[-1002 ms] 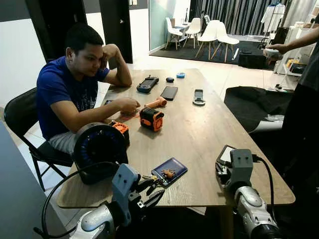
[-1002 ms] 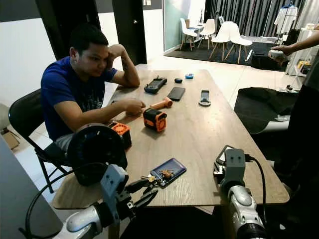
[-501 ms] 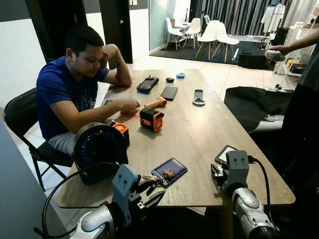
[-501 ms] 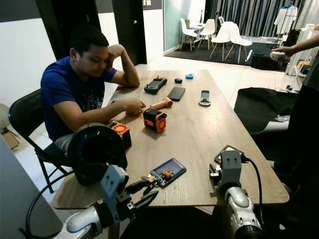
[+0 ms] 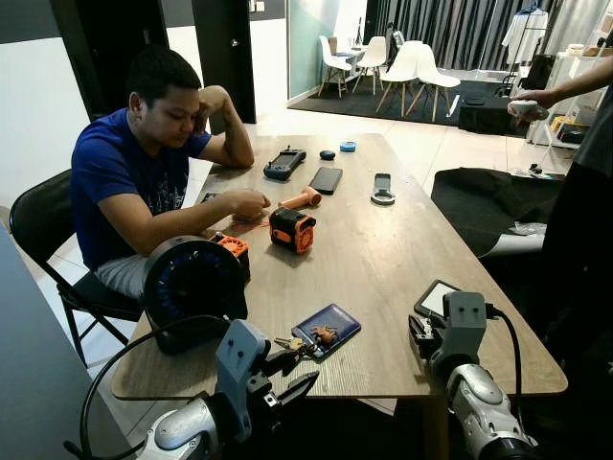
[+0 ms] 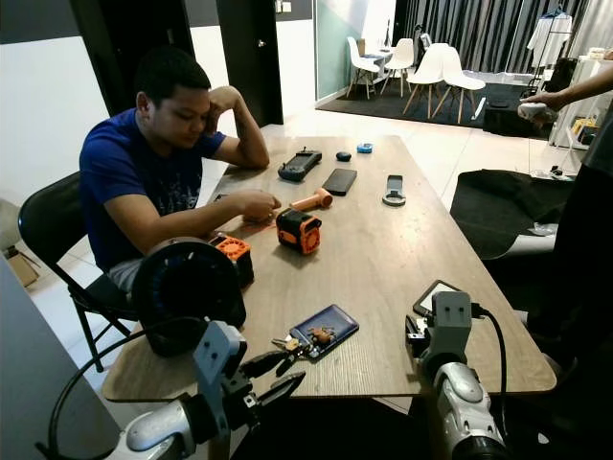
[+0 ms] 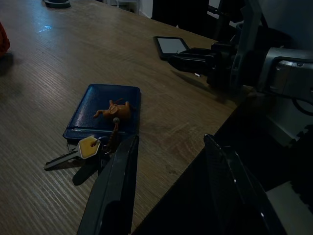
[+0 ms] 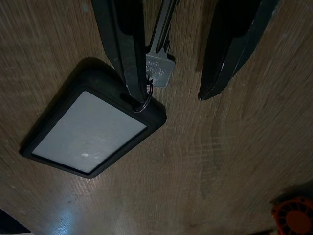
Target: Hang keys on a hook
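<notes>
Left wrist view: the left hand [image 7: 166, 186] is held open at the near edge of the wooden surface [image 5: 383, 249], one finger [image 7: 115, 186] just beside the keys [image 7: 80, 149], which lie flat on the surface against a dark blue wallet [image 7: 105, 112] bearing a small orange figure. That placement suggests a grasp being lined up, judged from the spread fingers. The right hand [image 8: 181, 54] is seen open above a dark card holder with a pale card [image 8: 90, 129]; a second key [image 8: 159, 61] on a ring lies between its fingers, not gripped. No hook is visible. A seated person [image 5: 144, 163] rests an arm on the surface near an orange tool [image 5: 290, 229]. No writing or brand can be read.
</notes>
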You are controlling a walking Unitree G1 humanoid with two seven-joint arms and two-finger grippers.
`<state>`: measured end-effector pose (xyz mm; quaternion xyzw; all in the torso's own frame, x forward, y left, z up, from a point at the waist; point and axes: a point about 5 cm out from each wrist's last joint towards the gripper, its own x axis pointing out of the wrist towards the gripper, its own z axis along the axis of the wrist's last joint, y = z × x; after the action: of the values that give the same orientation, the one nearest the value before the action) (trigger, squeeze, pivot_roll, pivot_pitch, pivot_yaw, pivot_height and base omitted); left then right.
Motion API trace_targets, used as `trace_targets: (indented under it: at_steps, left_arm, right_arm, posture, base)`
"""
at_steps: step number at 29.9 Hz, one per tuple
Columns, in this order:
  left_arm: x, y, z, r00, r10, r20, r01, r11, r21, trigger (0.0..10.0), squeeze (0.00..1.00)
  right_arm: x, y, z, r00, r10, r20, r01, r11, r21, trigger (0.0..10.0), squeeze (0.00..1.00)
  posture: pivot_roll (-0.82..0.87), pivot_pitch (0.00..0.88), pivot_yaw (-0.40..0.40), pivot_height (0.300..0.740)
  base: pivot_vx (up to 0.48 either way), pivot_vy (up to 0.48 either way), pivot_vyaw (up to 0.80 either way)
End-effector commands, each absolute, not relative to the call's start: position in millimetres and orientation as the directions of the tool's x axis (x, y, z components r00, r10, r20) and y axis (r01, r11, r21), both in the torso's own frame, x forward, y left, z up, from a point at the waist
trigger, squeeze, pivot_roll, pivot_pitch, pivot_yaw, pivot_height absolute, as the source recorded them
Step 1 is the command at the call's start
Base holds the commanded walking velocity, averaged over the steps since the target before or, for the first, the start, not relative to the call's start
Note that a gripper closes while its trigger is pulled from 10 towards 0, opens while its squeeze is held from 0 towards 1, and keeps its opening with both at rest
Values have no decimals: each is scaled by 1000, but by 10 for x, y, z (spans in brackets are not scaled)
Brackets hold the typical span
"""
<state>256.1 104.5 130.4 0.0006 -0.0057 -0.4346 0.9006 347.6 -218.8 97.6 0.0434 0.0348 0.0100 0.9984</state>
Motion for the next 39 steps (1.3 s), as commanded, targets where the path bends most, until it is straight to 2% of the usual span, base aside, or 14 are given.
trace_targets:
  at_steps: [1,11,12,14,15,16,20,21,23,26,32,37,38,39]
  left_arm:
    - [2528,1065,1292,610,-793,-6,793,610,5,10000,0]
    - [2512,1063,1290,598,-801,-8,801,598,3,10000,0]
    - [2512,1062,1290,597,-803,-9,803,597,2,10000,0]
    - [2509,1059,1288,592,-806,-10,806,592,0,10000,0]
    - [2507,1058,1288,591,-806,-10,806,591,0,10000,0]
    - [2504,1056,1289,590,-807,-11,807,590,0,10000,0]
    - [2501,1049,1291,586,-810,-10,810,586,-1,10000,0]
    - [2501,1047,1292,585,-811,-10,811,585,-1,10000,0]
    - [2501,1045,1293,584,-811,-10,812,584,-1,10000,0]
    - [2498,1036,1294,581,-814,-9,814,581,-1,10000,0]
    - [2497,1035,1293,580,-815,-11,815,580,-1,10000,0]
    - [2509,1050,1299,587,-810,-12,810,587,2,10000,0]
    - [2512,1054,1301,589,-808,-12,808,589,3,10000,0]
    - [2512,1054,1301,589,-808,-12,808,589,3,10000,0]
  right_arm:
    - [3383,-2196,771,987,18,-158,2,992,123,10000,0]
    - [3371,-2163,732,983,44,-176,-17,988,153,9882,0]
    - [3371,-2160,729,983,47,-179,-19,988,155,7608,0]
    - [3370,-2154,722,982,53,-184,-24,987,158,5725,0]
    - [3370,-2153,721,981,54,-184,-24,987,159,5725,0]
    - [3371,-2153,721,981,55,-185,-25,987,159,4980,0]
    - [3372,-2149,721,981,58,-186,-28,987,160,4627,0]
    - [3373,-2147,722,981,60,-186,-30,987,160,4000,0]
    - [3373,-2146,722,981,62,-186,-31,986,161,4000,0]
    - [3372,-2141,722,981,67,-185,-36,986,163,2039,0]
    - [3372,-2139,722,980,70,-184,-39,985,165,1804,0]
    - [3419,-2177,857,994,40,-103,-20,982,188,1765,0]
    - [3451,-2183,970,999,33,-31,-25,978,207,3294,0]
    - [3451,-2183,970,999,33,-31,-25,978,207,3294,0]
  posture:
    - [77,66,24,740]
    - [76,65,24,740]
    - [78,65,27,740]
    - [79,65,26,740]
    - [79,65,26,740]
    - [79,66,26,740]
    - [79,65,26,740]
    - [78,65,26,740]
    - [78,65,26,740]
    - [78,67,27,740]
    - [79,68,27,740]
    - [82,69,28,740]
    - [82,72,31,740]
    - [82,72,31,740]
  base:
    - [0,0,0]
    - [0,0,0]
    - [0,0,0]
    - [0,0,0]
    - [0,0,0]
    - [0,0,0]
    - [0,0,0]
    - [0,0,0]
    - [0,0,0]
    - [0,0,0]
    - [0,0,0]
    - [0,0,0]
    - [0,0,0]
    - [0,0,0]
